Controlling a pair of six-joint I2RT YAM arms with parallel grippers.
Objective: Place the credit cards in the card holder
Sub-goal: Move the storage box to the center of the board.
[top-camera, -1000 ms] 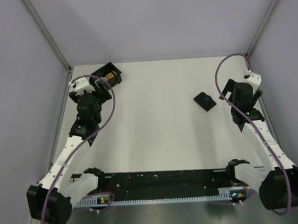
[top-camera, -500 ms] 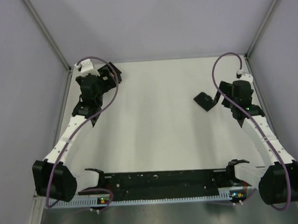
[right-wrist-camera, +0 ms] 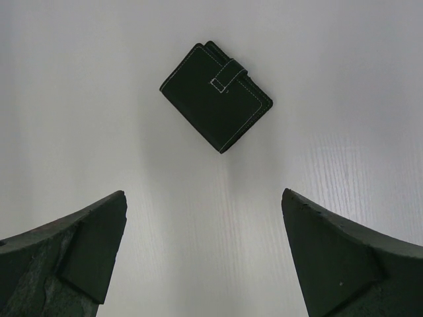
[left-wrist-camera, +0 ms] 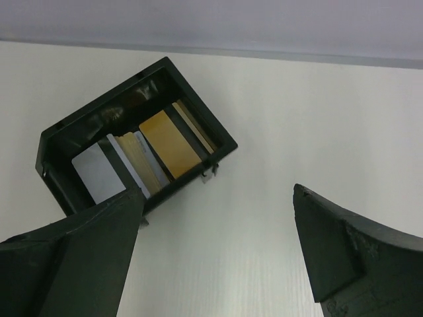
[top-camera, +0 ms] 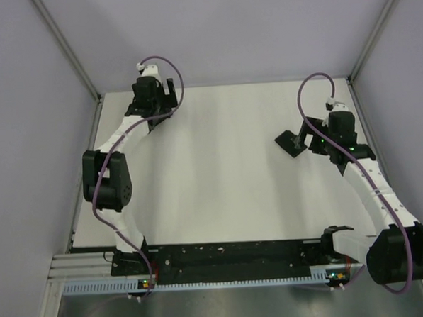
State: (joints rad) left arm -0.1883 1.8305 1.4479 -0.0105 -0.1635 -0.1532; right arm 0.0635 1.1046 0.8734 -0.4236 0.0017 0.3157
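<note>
1. Card holder (right-wrist-camera: 216,96): black, white-stitched, strap closed, flat, well right of the open black box (left-wrist-camera: 112,112).
2. Credit cards (left-wrist-camera: 168,142): gold, silver, inside box.
3. Left gripper (left-wrist-camera: 215,198), right gripper (right-wrist-camera: 203,198): spread wide, empty.

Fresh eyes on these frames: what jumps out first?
The open black box at the far left corner of the table, with a gold card and a pale grey card among others inside. On the right side lies the small black card holder, closed by its strap. An open gripper hovers near each: the left gripper by the box, the right gripper by the holder, neither holding anything.
</note>
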